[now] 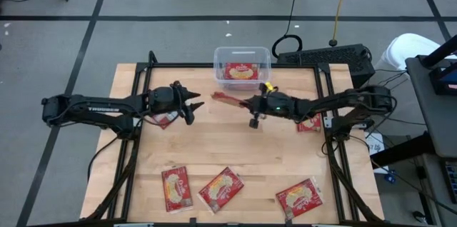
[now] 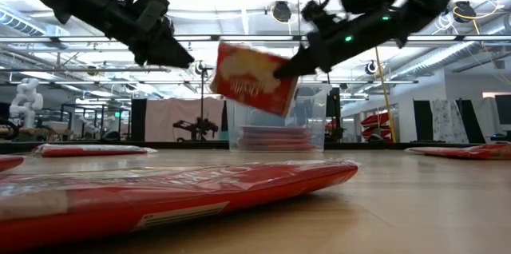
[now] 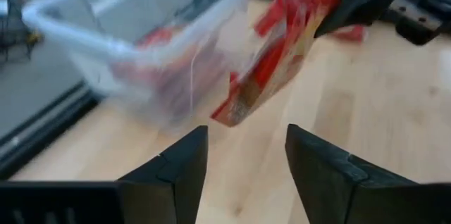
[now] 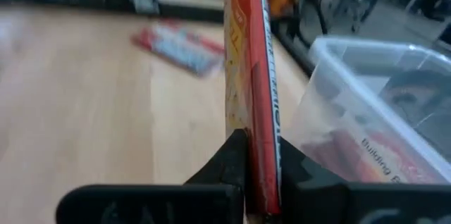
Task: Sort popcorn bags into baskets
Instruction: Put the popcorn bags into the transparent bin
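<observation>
My right gripper point(image 1: 248, 103) is shut on one red and yellow popcorn bag point(image 1: 227, 98), held above the table's middle, just near of the clear tub point(image 1: 243, 54). The tub stands at the far edge with several bags lying flat inside. In the low view the bag point(image 2: 254, 78) hangs in front of the tub point(image 2: 275, 130). My left gripper point(image 1: 191, 103) is open, a short way left of the bag, touching nothing; in its wrist view the fingers point(image 3: 246, 155) point at the bag point(image 3: 275, 55). My right gripper pinches the bag's end point(image 4: 254, 139) between its two fingers, coming level from the table's right side. The bag is lifted clear and stands on edge, sticking out past the fingertips toward the left gripper, its picture face point(image 2: 247, 74) tilted toward the near side.
Three bags lie along the near edge point(image 1: 177, 188), point(image 1: 221, 189), point(image 1: 300, 197). One more lies under the left arm point(image 1: 166, 118) and another under the right arm point(image 1: 309, 122). Bare wood stretches across the table's middle. A keyboard point(image 1: 325, 57) sits beyond the far right corner.
</observation>
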### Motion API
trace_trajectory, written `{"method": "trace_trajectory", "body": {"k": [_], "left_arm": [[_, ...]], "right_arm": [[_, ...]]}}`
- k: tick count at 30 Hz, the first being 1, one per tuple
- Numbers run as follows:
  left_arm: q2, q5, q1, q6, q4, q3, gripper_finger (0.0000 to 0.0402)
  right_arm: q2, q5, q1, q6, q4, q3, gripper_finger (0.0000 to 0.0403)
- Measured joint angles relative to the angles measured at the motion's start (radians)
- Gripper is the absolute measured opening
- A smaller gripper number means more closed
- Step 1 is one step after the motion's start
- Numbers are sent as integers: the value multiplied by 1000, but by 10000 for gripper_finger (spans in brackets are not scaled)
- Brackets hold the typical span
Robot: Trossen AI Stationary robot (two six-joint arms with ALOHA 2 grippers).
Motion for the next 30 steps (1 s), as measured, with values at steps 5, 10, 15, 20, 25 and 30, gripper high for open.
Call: {"method": "trace_trajectory", "body": {"k": [5, 10, 15, 20, 25, 30], "left_arm": [[23, 2, -30, 28, 257, -65, 171], [77, 7, -61, 54, 574, -143, 162], [178, 37, -98, 99, 819, -152, 185], [304, 40, -134, 155, 1062, -136, 223], [392, 46, -139, 163, 1135, -76, 253], [479, 103, -138, 152, 1134, 36, 268]], "right_arm": [[-39, -51, -7, 34, 283, -116, 17], [-36, -134, -7, 52, 528, -157, 17], [-35, -187, -7, 53, 655, -158, 17], [-36, -192, -6, 53, 763, -158, 17], [-36, -212, -3, 60, 842, -157, 17], [-35, -211, 16, 54, 867, -157, 17]]}}
